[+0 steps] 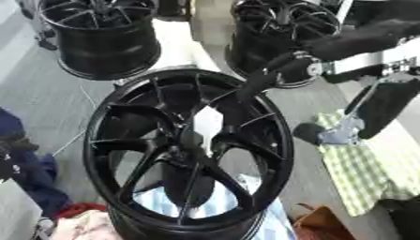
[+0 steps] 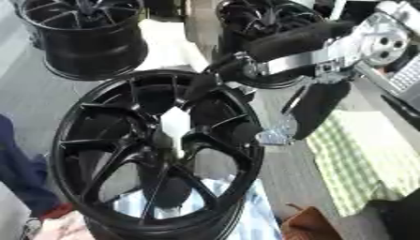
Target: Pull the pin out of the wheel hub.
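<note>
Fingers first: the right hand [image 2: 201, 86] reaches from the upper right down into the big black wheel [image 1: 189, 150], its dark fingers blending with the spokes near the upper rim, so whether they are straight, curled or gripping anything cannot be told. A white pin can be made out against all that black; the hub [image 1: 184, 154] sits at the middle of the wheel, where the spokes meet. The wheel itself is tilted, its open face turned up toward the camera. Behind the hand, the right arm [image 2: 328, 47] runs back to the upper right, black sleeve and silver joint showing. Two more black wheels stand beyond, one at upper left [image 1: 102, 37], one at upper right [image 1: 275, 33]. A green checked cloth [image 1: 361, 173] lies to the right. The left hand shows in neither view.
</note>
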